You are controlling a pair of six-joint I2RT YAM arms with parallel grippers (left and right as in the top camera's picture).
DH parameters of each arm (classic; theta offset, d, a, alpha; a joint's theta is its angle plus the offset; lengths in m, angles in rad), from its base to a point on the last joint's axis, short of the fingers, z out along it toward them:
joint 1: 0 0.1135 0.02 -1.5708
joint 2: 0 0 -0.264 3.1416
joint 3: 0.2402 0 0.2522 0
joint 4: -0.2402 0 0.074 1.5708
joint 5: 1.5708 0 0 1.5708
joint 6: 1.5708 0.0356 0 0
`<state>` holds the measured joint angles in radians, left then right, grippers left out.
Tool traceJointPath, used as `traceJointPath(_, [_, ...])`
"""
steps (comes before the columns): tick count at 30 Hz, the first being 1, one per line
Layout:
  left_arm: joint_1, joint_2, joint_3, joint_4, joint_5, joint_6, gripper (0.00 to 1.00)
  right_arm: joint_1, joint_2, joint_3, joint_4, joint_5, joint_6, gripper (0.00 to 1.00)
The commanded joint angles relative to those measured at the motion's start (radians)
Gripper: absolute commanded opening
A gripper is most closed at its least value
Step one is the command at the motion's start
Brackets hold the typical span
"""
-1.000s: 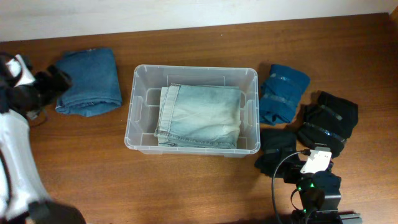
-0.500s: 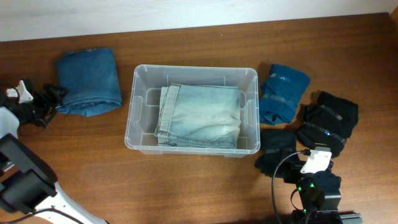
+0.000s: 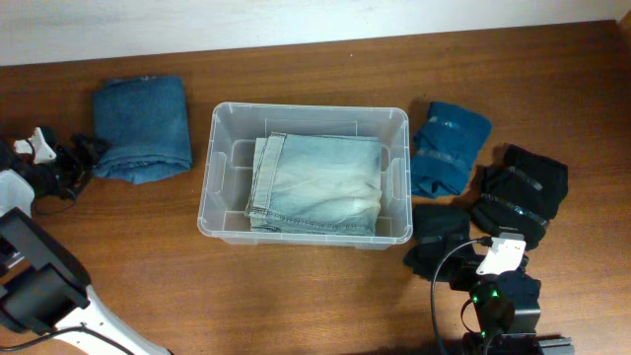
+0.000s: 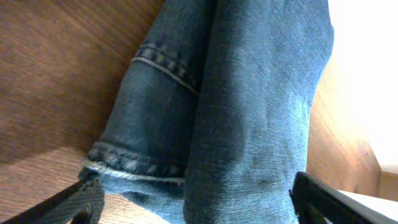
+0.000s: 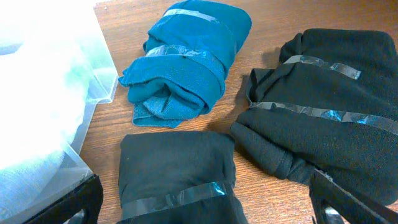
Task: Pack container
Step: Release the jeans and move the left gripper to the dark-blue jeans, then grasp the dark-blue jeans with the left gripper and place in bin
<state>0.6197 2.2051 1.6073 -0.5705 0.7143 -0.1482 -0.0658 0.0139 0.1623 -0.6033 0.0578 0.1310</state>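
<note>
the left claw has come down, seemingly just beside the blue jeans.

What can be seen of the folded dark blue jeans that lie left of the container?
The dark blue jeans are denim, folded into a thick block with rounded edges. A stitched hem and a pale-thread seam show in the left wrist view. They lie flat on the wooden table, left of the container and apart from it. The open left gripper sits at their left edge; contact cannot be judged.
</note>
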Motion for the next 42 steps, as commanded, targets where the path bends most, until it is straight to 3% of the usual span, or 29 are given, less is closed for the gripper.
traceJointPath(1, [0.036,0.034,0.010,-0.006,0.052,0.016,0.84,-0.008,-0.008,-0.008,0.002,-0.002,0.000,0.98])
traceJointPath(5, [0.089,0.033,0.010,-0.004,0.135,0.016,0.80,-0.008,-0.008,-0.008,0.002,-0.002,0.000,0.98])
traceJointPath(9, [0.114,0.038,0.009,-0.005,0.127,0.067,0.93,-0.008,-0.008,-0.008,0.002,-0.002,0.000,0.98])
traceJointPath(13, [0.095,0.051,0.010,0.013,0.128,0.076,0.99,-0.008,-0.008,-0.008,0.002,-0.002,0.000,0.98])
traceJointPath(28, [-0.010,0.155,0.009,0.084,0.127,0.090,0.98,-0.008,-0.008,-0.008,0.002,-0.002,0.000,0.98])
traceJointPath(29, [-0.011,0.160,0.009,0.085,0.124,0.089,0.92,-0.008,-0.009,-0.008,0.002,-0.002,0.000,0.98])
traceJointPath(32, [-0.012,0.161,0.009,0.085,0.099,0.090,0.52,-0.008,-0.008,-0.008,0.002,-0.002,0.000,0.98])
traceJointPath(34, [-0.008,0.160,0.010,0.088,0.098,0.090,0.34,-0.008,-0.008,-0.008,0.002,-0.002,0.000,0.98])
traceJointPath(38, [0.003,0.158,0.010,0.049,0.101,0.129,0.17,-0.008,-0.008,-0.008,0.002,-0.002,0.000,0.98])
traceJointPath(39, [0.007,0.156,0.010,0.023,0.102,0.136,0.07,-0.008,-0.008,-0.008,0.002,-0.002,0.000,0.98])
traceJointPath(42, [0.021,0.130,0.011,-0.029,0.153,0.142,0.03,-0.008,-0.008,-0.008,0.002,-0.002,0.000,0.98])
